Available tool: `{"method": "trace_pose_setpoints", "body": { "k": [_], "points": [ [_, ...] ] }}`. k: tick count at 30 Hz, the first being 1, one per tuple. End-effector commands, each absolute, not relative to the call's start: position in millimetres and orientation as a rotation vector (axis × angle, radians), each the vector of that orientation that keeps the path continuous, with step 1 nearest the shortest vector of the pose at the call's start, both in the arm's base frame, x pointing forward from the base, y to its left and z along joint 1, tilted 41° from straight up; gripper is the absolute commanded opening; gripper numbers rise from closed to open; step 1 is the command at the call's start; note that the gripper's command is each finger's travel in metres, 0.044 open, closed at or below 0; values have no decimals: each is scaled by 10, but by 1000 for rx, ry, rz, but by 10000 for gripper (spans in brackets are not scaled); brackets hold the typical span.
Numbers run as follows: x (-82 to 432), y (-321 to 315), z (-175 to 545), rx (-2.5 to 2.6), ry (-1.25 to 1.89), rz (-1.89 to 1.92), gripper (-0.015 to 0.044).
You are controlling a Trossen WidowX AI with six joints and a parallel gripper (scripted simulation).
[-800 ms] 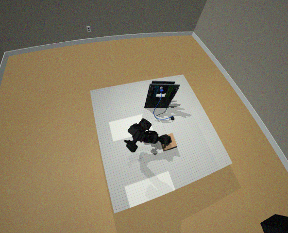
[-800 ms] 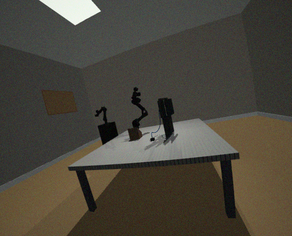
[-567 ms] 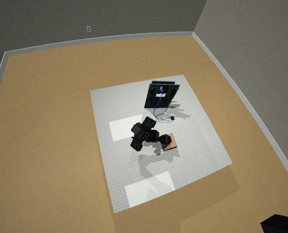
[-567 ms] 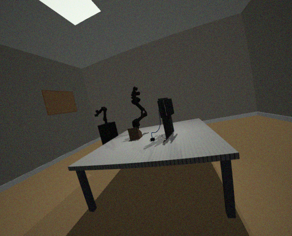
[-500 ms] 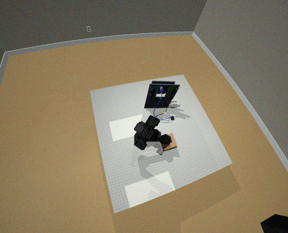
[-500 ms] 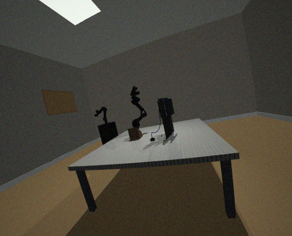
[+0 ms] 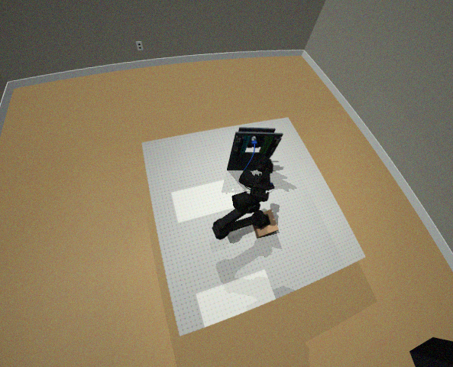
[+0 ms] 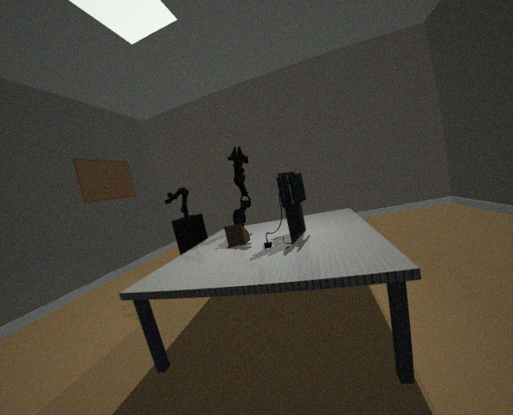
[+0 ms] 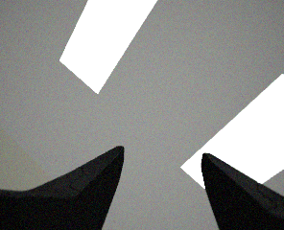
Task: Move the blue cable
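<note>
Blue cable (image 7: 253, 154) (image 8: 280, 216): it hangs from the dark server stand (image 7: 234, 160) (image 8: 296, 220), and its lower part goes down to the table.
Plug: the blue end (image 7: 254, 141) is at the upper part of the stand; I cannot tell which port it is in, because the labels are too small.
Small black block (image 8: 267, 245): it rests on the table, at the lower end of the cable.
Gripper (image 8: 237, 147) (image 9: 161, 155): the two fingers are spread partly, with nothing between them; it points upward, high above the table.
Arm (image 7: 219, 228) (image 8: 239, 180): black, and it rises beside the brown box (image 7: 271, 229) (image 8: 235, 235).
Table (image 7: 317, 237) (image 8: 359, 250): its top is pale, with dark legs.
Wall board (image 8: 106, 181): orange-brown, on the wall behind the second black arm (image 8: 184, 201).
</note>
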State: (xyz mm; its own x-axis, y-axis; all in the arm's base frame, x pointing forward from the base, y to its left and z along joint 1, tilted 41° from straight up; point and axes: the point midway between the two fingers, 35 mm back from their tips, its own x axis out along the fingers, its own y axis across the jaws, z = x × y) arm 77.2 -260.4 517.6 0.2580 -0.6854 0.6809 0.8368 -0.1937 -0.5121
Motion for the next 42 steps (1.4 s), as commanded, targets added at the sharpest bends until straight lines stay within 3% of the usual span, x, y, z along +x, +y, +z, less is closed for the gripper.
{"method": "trace_pose_setpoints", "body": {
  "k": [1, 13, 23, 30, 37, 42],
  "points": [
    [1198, -2694, 4769, -1020, -94, -1223, 239],
    [2423, -2281, 3405, -835, 149, -685, 239],
    [2939, -1377, 2207, -843, 378, -184, 239],
    [2966, -1309, 2130, -845, 391, -149, 239],
    [3530, -1361, 2073, -846, 387, -151, 239],
    [3554, -1362, 2069, -846, 387, -151, 239]
  ]
}}
